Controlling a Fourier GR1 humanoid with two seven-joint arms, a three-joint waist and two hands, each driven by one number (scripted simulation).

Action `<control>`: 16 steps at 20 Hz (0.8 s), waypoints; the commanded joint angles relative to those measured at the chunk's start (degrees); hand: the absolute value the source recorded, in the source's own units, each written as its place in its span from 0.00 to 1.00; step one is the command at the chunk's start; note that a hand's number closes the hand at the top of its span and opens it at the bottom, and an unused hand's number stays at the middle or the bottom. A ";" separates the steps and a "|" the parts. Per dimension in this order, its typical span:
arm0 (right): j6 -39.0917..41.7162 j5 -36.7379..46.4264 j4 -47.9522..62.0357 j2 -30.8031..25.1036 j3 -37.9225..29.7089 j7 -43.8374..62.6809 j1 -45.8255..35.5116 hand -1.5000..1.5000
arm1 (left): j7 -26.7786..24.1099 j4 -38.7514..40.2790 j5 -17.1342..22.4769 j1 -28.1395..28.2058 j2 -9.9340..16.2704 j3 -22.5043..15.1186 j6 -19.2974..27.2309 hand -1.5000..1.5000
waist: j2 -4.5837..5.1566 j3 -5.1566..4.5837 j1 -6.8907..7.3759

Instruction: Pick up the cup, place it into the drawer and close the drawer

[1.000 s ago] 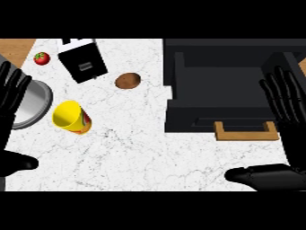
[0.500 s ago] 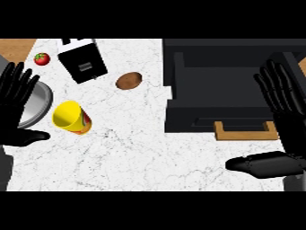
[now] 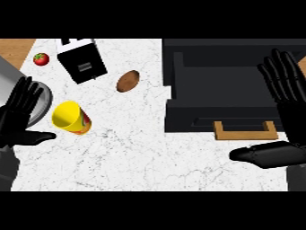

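Head view. The yellow cup [image 3: 71, 117] stands upright on the white marbled table [image 3: 135, 152], its open mouth facing up and its orange-banded body below it; nothing holds it. Just beside it, at 9 o'clock, the left hand [image 3: 13, 119] stands with its fingers [image 3: 27, 92] straight and spread, thumb pointing toward the cup without touching it. Behind that hand, a grey round plate [image 3: 45, 99] shows in part at the table's left edge. At 1 o'clock from the cup lies a brown potato [image 3: 128, 81]; at 12 o'clock, a black box [image 3: 81, 63] set at a tilt; at 11 o'clock, a red tomato [image 3: 41, 59]. Well apart, at 3 o'clock, the dark drawer [image 3: 231, 85] stands open, a wooden handle [image 3: 245, 131] at its near face. The right hand [image 3: 298, 112] hovers at the drawer's right side, fingers [image 3: 281, 74] straight and spread, holding nothing.
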 commanded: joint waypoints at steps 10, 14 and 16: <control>-0.79 1.06 3.14 0.54 -0.29 0.38 -4.22 0.00 | -24.31 36.70 -11.46 -9.68 1.21 -0.56 1.05 0.00 | 0.28 -0.09 -0.59; -1.24 1.50 1.10 0.72 0.57 2.63 -4.20 0.00 | -29.61 45.75 -12.08 -13.58 4.48 1.01 -1.29 0.00 | 0.43 -0.16 -1.08; -0.49 -0.50 -0.03 -0.49 -1.07 4.26 -5.03 0.00 | -32.87 47.56 -13.45 -12.80 4.07 0.48 0.20 0.00 | 0.43 -0.17 -1.19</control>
